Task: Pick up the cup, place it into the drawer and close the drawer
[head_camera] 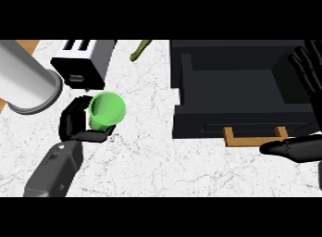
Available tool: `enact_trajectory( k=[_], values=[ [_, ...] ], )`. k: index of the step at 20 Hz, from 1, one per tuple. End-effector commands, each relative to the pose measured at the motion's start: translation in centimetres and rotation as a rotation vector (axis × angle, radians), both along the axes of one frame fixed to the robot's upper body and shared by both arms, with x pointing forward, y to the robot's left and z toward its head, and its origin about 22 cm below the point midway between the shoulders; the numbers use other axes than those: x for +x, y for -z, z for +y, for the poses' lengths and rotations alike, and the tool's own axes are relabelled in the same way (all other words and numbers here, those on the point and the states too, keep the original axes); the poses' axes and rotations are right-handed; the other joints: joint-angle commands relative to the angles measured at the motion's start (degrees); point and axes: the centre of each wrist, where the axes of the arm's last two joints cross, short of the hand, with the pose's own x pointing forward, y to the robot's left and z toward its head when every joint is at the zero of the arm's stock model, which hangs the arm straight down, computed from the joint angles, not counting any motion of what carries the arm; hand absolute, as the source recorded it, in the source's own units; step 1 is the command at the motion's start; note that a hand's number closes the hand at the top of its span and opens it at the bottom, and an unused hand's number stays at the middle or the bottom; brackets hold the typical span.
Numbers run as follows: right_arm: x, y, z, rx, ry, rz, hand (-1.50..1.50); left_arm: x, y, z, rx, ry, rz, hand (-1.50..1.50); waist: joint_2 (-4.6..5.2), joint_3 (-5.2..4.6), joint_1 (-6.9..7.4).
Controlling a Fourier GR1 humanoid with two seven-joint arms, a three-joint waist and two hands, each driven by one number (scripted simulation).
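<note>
A translucent green cup (107,110) is held tilted over the marble counter, left of centre. My left hand (77,123) is curled round its base, fingers behind it and thumb underneath. The dark drawer (191,92) stands pulled open at the right, its inside empty, with a wooden handle (255,137) on its front. My right hand (318,69) hovers at the drawer's right side with fingers straight and spread, its thumb (297,148) sticking out low by the drawer's front corner.
A white toaster (82,62) stands at the back, just behind the cup. A large grey cylinder (17,76) lies at the far left. A thin green object (140,50) lies at the back centre. The marble counter (170,162) stretches in front of the drawer.
</note>
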Motion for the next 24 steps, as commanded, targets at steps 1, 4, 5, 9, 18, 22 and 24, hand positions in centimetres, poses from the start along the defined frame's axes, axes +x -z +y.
enact_trajectory(
  k=[1, 4, 5, 9, 18, 22, 24],
  values=[
    [0.0, -0.8, 0.1, -0.027, 0.010, 0.001, -1.50, 3.2, -3.6, -1.8, -0.010, 0.122, -0.124, 1.50, -0.30, 0.08, 0.52],
    [1.0, 0.0, 0.2, -0.022, 0.026, 0.010, -1.50, 5.1, -6.7, -4.7, 0.001, 0.150, -0.169, 1.50, -0.36, 0.12, 1.19],
    [-0.5, 0.1, 0.2, -0.003, 0.026, 0.001, -1.50, 5.4, -7.1, -7.3, 0.002, 0.142, -0.176, 1.50, -0.43, 0.12, 0.72],
    [0.2, -1.0, -0.2, -0.010, 0.037, 0.008, -1.50, 8.1, -13.9, -8.9, 0.025, 0.243, -0.180, 1.50, -0.67, 0.14, 1.32],
    [1.0, 1.5, -1.2, -0.002, 0.052, -0.005, -1.50, 9.7, -25.1, -18.4, 0.104, 0.269, -0.150, 1.50, -0.25, 0.14, 0.15],
    [1.0, 1.1, 0.3, -0.038, 0.012, 0.007, -1.50, 10.2, -27.4, -21.4, 0.135, 0.215, -0.112, 1.50, 0.04, 0.11, -1.02],
    [1.3, 0.2, 0.9, 0.001, 0.038, -0.027, -1.50, 11.1, -27.2, -21.5, 0.186, 0.217, -0.044, 1.50, 0.24, 0.11, -0.93]
  ],
)
